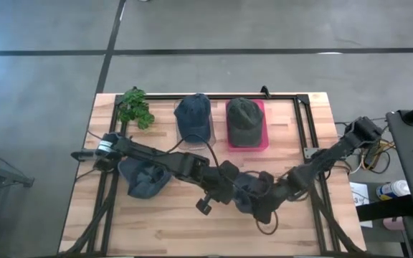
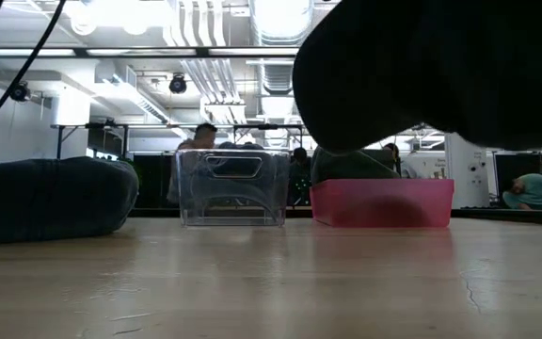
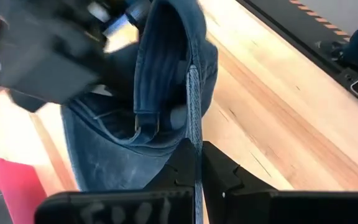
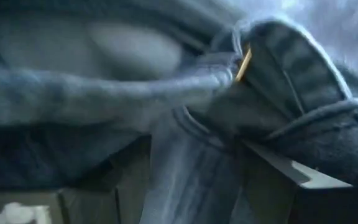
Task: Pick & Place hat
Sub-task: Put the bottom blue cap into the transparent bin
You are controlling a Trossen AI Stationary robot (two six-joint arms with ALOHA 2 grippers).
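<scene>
The left end effector (image 3: pixel 197 163) is clamped on the blue denim cap's (image 3: pixel 160 106) edge above the wooden desk (image 1: pixel 192 229); the right end effector (image 1: pixel 264 208), fingers apart inside it, should close before lifting.

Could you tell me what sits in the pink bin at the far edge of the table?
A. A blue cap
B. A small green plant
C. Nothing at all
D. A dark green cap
D, since the high view shows a dark green cap lying in the pink bin, while the blue cap sits in the clear bin beside it and the plant stands on the table to the left.
</scene>
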